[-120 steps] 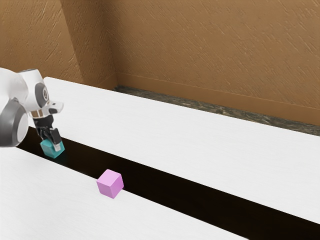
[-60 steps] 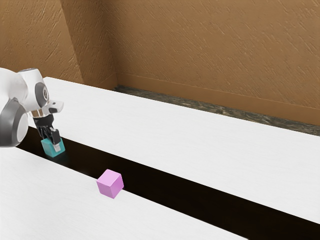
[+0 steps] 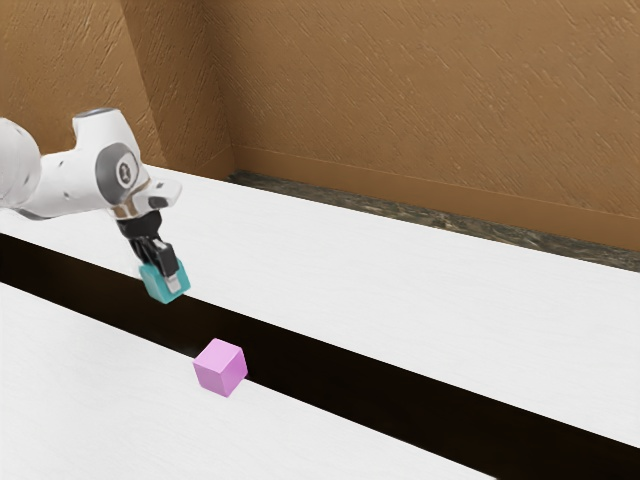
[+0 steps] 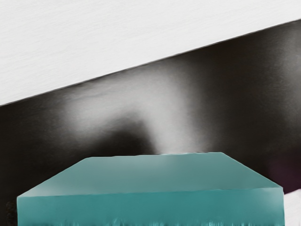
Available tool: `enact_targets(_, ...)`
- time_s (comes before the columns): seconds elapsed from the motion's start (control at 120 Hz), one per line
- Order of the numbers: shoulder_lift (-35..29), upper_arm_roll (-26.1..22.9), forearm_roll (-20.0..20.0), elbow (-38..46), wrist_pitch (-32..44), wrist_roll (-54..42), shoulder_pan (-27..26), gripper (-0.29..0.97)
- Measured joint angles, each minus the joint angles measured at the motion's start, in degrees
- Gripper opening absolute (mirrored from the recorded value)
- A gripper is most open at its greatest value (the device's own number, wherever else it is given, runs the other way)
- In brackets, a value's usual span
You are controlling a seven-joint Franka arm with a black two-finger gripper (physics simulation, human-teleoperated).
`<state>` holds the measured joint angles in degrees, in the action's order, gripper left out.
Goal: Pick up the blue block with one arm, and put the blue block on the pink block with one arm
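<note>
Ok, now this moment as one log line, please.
phase: carry | gripper: shut on blue block, airborne | pink block: on table, apart

Blue block (image 3: 155,286) hangs tilted in midair; pink block (image 3: 220,367) rests on white table (image 3: 400,270).

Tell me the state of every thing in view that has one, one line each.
blue block: gripped in the claw, tilted, lifted off the table.
claw: shut on the blue block, in the air over the dark strip.
pink block: resting at the dark strip's edge, free, nothing on top.
</note>
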<state>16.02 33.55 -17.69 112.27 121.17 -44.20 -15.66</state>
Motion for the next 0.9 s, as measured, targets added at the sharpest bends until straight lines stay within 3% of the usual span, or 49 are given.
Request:
enact_targets(0.192,0.0,-0.3,2.2,0.4,1.2,12.8,-7.5,0.36)
enact_targets(0.6,-2.7,-0.4,3.6,6.1,2.0,35.4,-12.3,0.36)
enact_targets(0.742,-8.3,0.0,6.5,7.0,2.0,40.6,-14.1,0.36)
enact_targets(0.9,-17.8,0.1,12.7,16.6,2.8,46.4,-19.0,0.36)
